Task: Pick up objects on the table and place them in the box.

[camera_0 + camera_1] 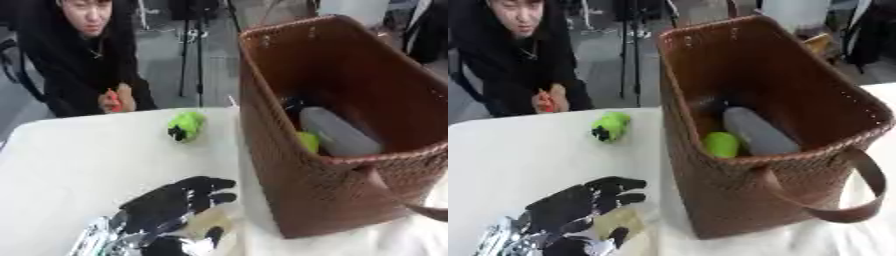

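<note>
A small green object with a black end (185,125) lies on the white table (79,160) near its far edge, left of the brown woven box (350,150). Inside the box I see a grey oblong thing (754,132), a yellow-green round thing (721,144) and something dark behind them. My left hand (171,202) hovers low over the table near the front, fingers straight and spread toward the box, holding nothing. A pale flat thing (210,220) shows under its fingers. The green object sits well beyond the hand. My right hand does not show.
The box has a brown handle (842,200) hanging over its near right side. A person sits behind the far table edge holding something red (112,100). Tripod legs (188,55) stand on the floor beyond.
</note>
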You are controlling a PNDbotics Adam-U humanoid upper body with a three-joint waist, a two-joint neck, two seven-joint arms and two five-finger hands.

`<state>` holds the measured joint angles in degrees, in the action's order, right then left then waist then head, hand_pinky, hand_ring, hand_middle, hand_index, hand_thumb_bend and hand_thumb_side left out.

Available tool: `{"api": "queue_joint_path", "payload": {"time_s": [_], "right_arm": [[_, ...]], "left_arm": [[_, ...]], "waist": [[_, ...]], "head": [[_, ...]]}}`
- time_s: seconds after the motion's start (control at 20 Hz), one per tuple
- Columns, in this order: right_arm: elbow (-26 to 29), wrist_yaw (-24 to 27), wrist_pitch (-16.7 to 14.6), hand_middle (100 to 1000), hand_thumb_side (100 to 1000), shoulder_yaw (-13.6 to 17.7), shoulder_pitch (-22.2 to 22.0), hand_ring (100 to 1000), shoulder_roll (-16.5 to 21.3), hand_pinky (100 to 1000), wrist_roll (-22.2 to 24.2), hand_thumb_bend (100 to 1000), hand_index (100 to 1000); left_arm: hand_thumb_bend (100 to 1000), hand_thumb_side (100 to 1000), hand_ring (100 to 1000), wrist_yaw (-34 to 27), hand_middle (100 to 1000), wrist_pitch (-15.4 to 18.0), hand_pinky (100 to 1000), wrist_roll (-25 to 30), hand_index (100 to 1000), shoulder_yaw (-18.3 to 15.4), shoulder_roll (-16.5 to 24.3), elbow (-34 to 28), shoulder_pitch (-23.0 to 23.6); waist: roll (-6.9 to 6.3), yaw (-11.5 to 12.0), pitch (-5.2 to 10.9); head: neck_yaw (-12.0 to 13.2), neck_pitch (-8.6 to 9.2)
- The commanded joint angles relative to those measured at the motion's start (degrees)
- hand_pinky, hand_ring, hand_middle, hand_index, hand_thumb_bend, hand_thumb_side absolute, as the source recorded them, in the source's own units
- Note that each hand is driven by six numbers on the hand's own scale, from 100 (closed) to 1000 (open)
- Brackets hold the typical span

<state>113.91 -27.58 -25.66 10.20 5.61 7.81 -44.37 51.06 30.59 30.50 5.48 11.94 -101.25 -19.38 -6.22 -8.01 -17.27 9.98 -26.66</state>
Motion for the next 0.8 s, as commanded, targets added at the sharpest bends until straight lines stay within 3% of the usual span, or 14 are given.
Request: {"api": "queue_joint_path", "payload": {"time_s": [0.05, 0.5, 0.8], "right_arm": [[0.69, 0.36, -0.65, 732, 1000, -0.03, 0.63, 756, 0.38, 811, -0.59, 100, 779], [0.69, 0.58, -0.24, 731, 1000, 0.12, 0.67, 755, 0.51, 811, -0.6, 100, 780], [0.69, 0.65, -0.03, 732, 1000, 0.18, 0.59, 755, 0.59, 811, -0.74, 100, 780]], "left_arm": [[100, 1000, 1000, -1.6, 1000, 0.31, 1000, 2.7, 1000, 0.41, 0.68, -0.5, -0.95], [100, 1000, 1000, -4.67, 1000, -0.3, 1000, 9.26, 1000, 0.59, 1.16, -1.27, -0.89], [100, 962, 1000, -7.89, 1000, -0.32, 1000, 20.15, 1000, -1.21, 2.3, -3.87, -2.47]], "waist": [[0.35, -0.07, 0.69], [0.1, -0.09, 0.85], [-0.02, 0.11, 0.98]], "head": [[0.27, 0.4], [0.46, 0.46], [0.5, 0.28]]}}
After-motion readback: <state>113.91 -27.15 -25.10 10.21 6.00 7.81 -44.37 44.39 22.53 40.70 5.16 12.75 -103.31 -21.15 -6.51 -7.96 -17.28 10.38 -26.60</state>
